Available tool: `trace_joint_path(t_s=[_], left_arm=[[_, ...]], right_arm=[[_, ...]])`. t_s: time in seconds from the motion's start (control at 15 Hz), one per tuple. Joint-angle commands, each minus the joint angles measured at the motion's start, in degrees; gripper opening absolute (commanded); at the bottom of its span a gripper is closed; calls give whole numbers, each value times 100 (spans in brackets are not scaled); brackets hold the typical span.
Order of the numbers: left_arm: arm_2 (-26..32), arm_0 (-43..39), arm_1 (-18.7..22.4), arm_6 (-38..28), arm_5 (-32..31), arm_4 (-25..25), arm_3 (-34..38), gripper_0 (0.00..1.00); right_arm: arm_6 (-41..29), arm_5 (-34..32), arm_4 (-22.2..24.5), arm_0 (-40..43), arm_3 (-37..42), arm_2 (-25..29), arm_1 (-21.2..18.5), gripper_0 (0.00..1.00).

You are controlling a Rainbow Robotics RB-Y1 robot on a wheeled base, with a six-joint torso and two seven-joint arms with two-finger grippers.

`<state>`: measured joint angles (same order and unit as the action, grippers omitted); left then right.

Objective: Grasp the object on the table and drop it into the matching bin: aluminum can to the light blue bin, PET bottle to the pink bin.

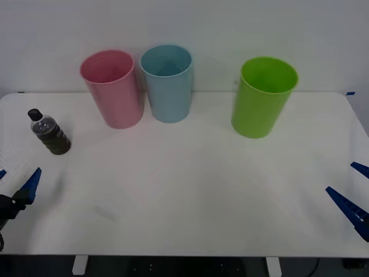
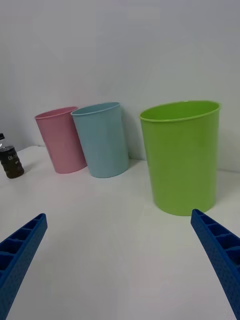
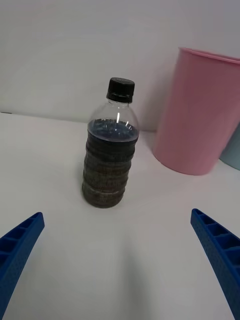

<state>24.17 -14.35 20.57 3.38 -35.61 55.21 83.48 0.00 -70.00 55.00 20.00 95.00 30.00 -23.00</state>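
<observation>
Left end effector point(image 3: 120, 265) spread, bottle point(image 3: 110, 150) upright just ahead on worktop point(image 1: 190, 190), pink bin point(image 3: 200, 112) beyond. Right end effector point(image 2: 120, 260) spread, idle.

The bottle point(image 3: 109, 150) is clear, ribbed plastic with a ridged black cap. The pink bin point(image 1: 113, 88), blue bin point(image 1: 168, 83) and green bin point(image 1: 262, 96) look like smooth, perhaps slightly glossy plastic. The table point(image 1: 190, 190) is smooth, matt white.
</observation>
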Motion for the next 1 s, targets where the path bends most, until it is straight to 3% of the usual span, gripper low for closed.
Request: trace_joint_path(t_s=[0.07, 1.0], left_arm=[[18, 389, 0, 13, 89, 166, -394, 100], [27, 1997, 0, 215, 414, 1097, -1800, 100]], right_arm=[[0, 0, 0, 0, 0, 0, 0, 100], [0, 0, 0, 0, 0, 0, 0, 100]])
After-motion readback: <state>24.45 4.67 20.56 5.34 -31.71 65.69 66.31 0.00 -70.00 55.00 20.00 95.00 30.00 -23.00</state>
